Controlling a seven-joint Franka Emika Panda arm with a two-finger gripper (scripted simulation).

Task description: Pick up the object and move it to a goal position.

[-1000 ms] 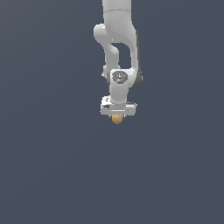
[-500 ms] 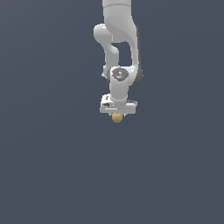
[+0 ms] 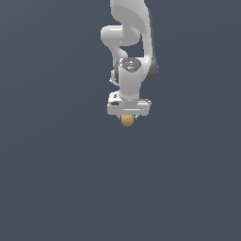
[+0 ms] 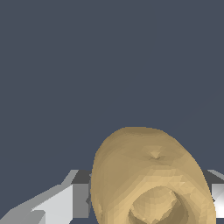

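Pinched across its wide middle by the gripper [image 3: 127,117], the tan egg-shaped object [image 4: 151,179] looks light, rigid and slip-prone.

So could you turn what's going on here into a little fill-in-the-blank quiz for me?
1. The pincer is closed on a tan, egg-shaped ____.
2. In the wrist view, the object shows a darker ____ at one end.
3. The arm is coloured ____.
4. In the exterior view, the object pokes out ____ the pincer.

Missing words: object; dimple; white; below
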